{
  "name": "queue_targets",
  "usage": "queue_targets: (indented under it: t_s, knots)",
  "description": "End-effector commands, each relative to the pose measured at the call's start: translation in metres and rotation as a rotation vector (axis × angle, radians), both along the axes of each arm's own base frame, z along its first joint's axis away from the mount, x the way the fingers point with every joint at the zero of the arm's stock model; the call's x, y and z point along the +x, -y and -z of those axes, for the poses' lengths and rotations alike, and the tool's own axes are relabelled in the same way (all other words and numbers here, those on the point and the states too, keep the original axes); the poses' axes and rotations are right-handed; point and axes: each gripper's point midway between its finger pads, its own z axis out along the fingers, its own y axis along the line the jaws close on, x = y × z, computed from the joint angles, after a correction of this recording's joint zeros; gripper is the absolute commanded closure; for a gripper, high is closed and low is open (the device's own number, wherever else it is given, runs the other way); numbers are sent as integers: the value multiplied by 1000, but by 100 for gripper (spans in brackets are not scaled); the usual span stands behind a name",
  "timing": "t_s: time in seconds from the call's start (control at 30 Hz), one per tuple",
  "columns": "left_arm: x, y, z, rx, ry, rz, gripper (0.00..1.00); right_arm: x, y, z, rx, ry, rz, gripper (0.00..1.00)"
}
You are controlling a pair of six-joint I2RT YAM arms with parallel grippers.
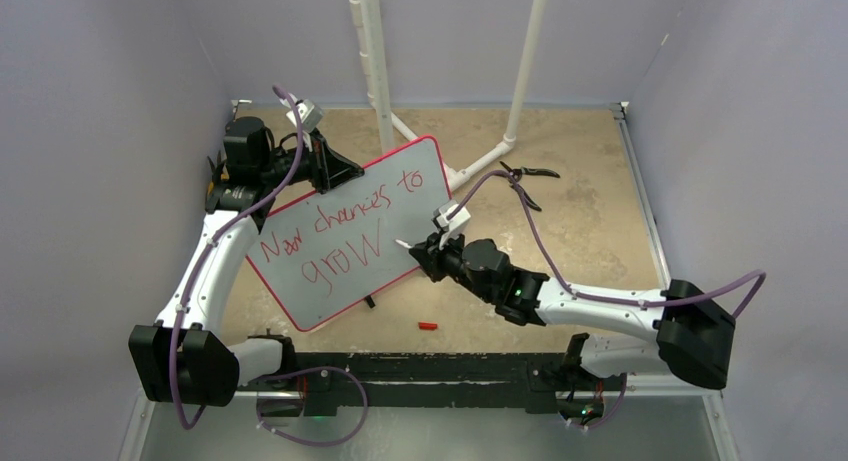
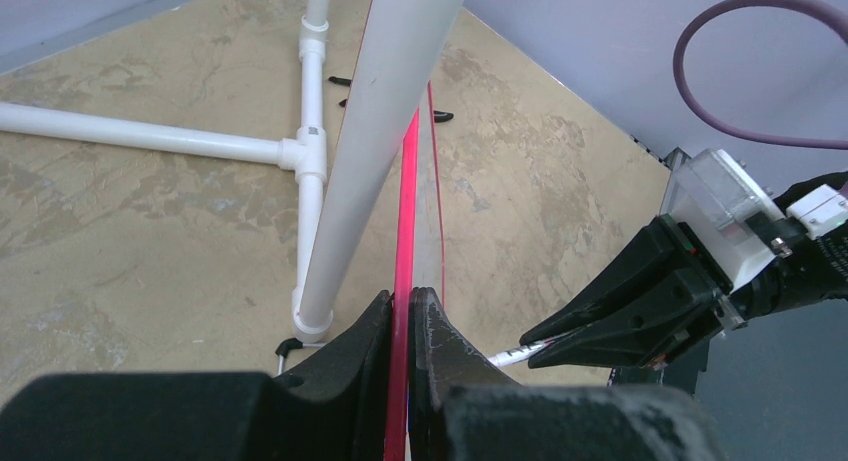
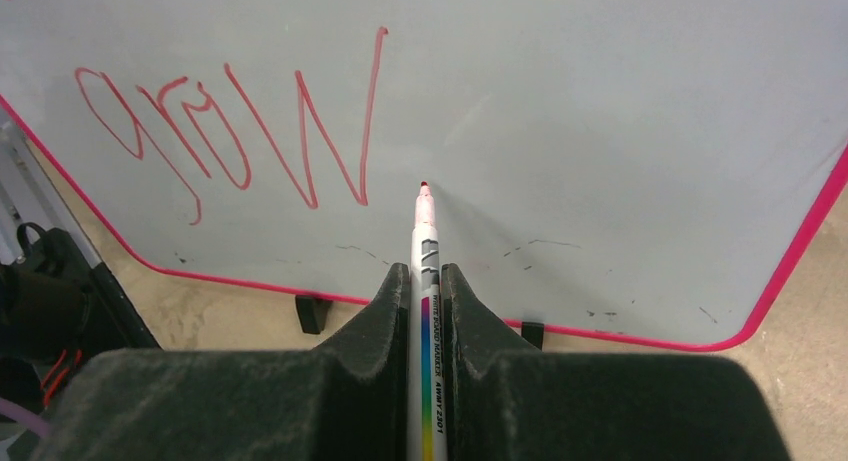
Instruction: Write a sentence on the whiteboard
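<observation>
The whiteboard [image 1: 400, 231] reads "New chances to grow"; the marker [image 3: 427, 266] label perhaps says "WHITE BOARD MARKER".

right wrist | sentence [image 3: 235, 131] line 1 cut off | left wrist | whiteboard [image 2: 405, 211] face hidden

White pipes [image 1: 375, 61] are crowding the space behind the whiteboard [image 1: 330, 286]; the bench [image 1: 600, 231] right of it is lying open.

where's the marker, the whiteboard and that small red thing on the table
marker [image 3: 425, 243]: right wrist view, white barrel just behind the tip
whiteboard [image 1: 330, 296]: top external view, bare surface below the writing
small red thing [image 1: 428, 325]: top external view, its middle
</observation>
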Motion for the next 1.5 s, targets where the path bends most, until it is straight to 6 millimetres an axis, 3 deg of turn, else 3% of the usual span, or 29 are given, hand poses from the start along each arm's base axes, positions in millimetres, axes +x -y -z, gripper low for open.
queue_targets:
  t_s: [0.0,0.47,0.63,0.7,0.73,0.83,0.9,1.0,1.1,1.2,1.3,1.37,1.47]
  knots:
    - [24,-20,7,42,32,-134,100,4,-8,-7,33,0,7,100]
    - [24,-20,7,42,35,-136,100,11,-12,3,8,-26,41,100]
    - [25,-22,2,44,51,-153,100,5,-7,-14,35,9,14,100]
    - [28,-27,-3,56,71,-189,83,-6,-3,-27,62,23,-33,100]
    - [30,-30,-7,64,84,-209,66,-14,-2,-34,73,24,-73,100]
    - [37,-42,-27,96,135,-300,43,-22,11,-38,48,0,-80,100]
    - [38,-52,-42,126,167,-371,36,-22,22,-34,13,-36,-41,100]
    - [34,-59,-73,160,258,-470,33,-24,40,-28,-31,-97,13,100]
    - [19,-48,-103,185,337,-503,33,-28,62,-20,-58,-153,75,100]
    - [-2,-22,-114,113,317,-444,33,-30,79,-16,-43,-187,137,100]
    - [-23,6,-104,-6,226,-328,34,-31,86,-20,35,-177,159,100]
    - [-33,18,-86,-63,144,-292,35,-32,84,-31,116,-144,141,100]
    - [-51,36,-82,-190,87,-248,37,-34,86,-70,310,-60,122,100]
